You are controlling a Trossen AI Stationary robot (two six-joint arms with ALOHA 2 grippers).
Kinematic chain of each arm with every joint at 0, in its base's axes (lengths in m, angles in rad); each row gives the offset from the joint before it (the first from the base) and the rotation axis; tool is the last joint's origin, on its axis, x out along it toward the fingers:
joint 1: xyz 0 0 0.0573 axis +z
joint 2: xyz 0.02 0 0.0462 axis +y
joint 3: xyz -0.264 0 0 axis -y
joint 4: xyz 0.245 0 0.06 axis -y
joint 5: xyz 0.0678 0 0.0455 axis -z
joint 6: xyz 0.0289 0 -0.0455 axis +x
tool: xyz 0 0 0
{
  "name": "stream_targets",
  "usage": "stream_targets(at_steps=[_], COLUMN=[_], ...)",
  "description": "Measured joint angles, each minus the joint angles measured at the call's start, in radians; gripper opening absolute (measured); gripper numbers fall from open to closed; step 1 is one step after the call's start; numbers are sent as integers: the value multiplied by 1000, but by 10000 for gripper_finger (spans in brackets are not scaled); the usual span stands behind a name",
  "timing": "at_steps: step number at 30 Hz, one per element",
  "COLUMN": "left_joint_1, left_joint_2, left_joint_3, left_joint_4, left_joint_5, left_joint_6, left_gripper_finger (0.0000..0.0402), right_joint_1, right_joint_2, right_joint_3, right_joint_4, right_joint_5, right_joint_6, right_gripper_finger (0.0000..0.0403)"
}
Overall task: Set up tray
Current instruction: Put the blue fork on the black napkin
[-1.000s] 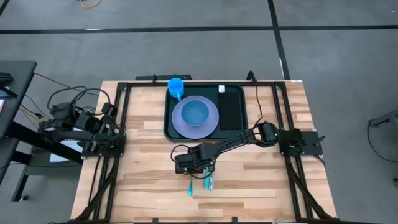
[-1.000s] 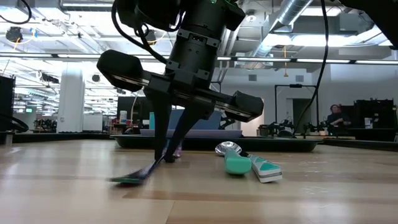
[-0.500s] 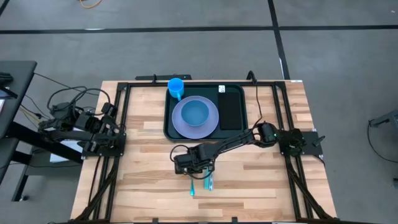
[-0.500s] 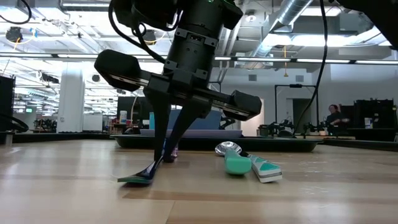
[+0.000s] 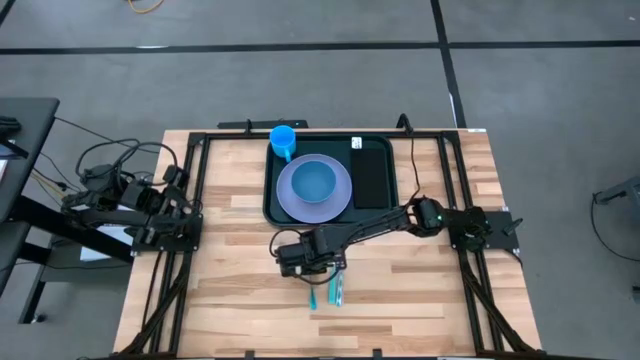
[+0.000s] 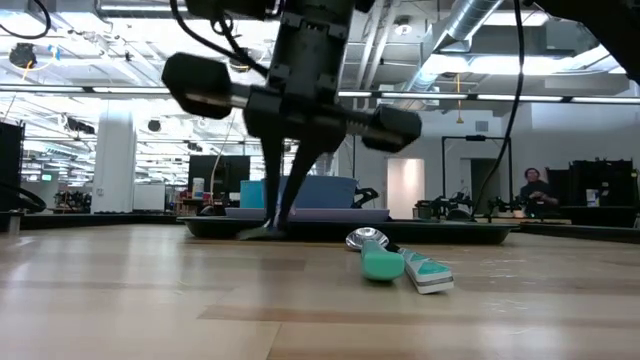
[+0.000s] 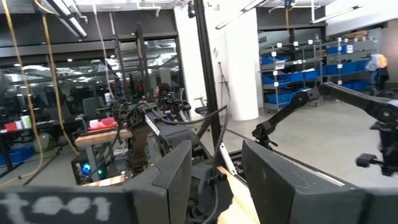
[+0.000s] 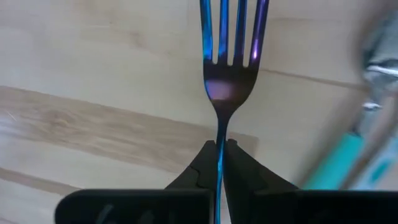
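Tray (image 5: pixel 331 214): big, dark green, a rectangle with round corners and a raised rim; it sits at the far middle of the wooden table (image 5: pixel 240 290); in the low view it shows as a long dark strip (image 6: pixel 460 232) across the back of the table
On the tray: a light purple plate (image 5: pixel 314 189) with a blue bowl (image 5: pixel 315 181) in it; a flat black rectangle (image 5: pixel 372 174) lies beside the plate, toward the right arm's side
Cup: a blue cup (image 5: pixel 283 140) stands at the tray's far corner, on the left arm's side
Right gripper (image 8: pixel 221 163): reaches to the middle of the table, just in front of the tray; its fingers are pinched tight on the thin handle of a fork (image 8: pixel 231 56); the fork shines blue and purple, and its prongs point away from the fingers
Other cutlery: a spoon (image 6: pixel 372 252) with a teal handle and one more teal-handled piece (image 6: pixel 427 272) lie on the wood, just beside the right gripper
Left gripper (image 7: pixel 216 171): waits at the left edge of the table, well apart from the tray; its fingers stand partly apart and hold nothing
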Motion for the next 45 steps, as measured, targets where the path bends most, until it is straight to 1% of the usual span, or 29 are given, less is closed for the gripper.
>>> stream_targets(at_steps=[4,14,18,21,28,32,35,37,41,45], left_joint_1=[0,0,0,0,0,0,0,0,0,0], left_joint_2=[0,0,0,0,0,0,0,0,0,0], left_joint_3=[0,0,0,0,0,0,0,0,0,0], left_joint_4=[0,0,0,-1,-8,-19,-33,-46,-66,-72], left_joint_5=[28,29,29,29,30,56,56,56,55,55], left_joint_6=[0,0,0,0,0,3,3,3,3,3], left_gripper_finger=[133,133,133,133,133,133,133,133,133,133], right_joint_1=[-2,-52,-97,-134,-236,-296,-335,-359,-410,-473], right_joint_2=[-2,-5,-21,-33,-49,-71,-121,-177,-323,-457], right_joint_3=[53,197,203,205,204,203,169,118,-38,-234], right_joint_4=[-120,-521,-519,-519,-518,-518,-519,-516,-518,-504], right_joint_5=[-4,-4,4,33,87,126,164,194,237,233], right_joint_6=[-8,-75,-133,-176,-339,-417,-456,-472,-464,-427], right_gripper_finger=[2,3,2,1,1,1,1,0,0,0])
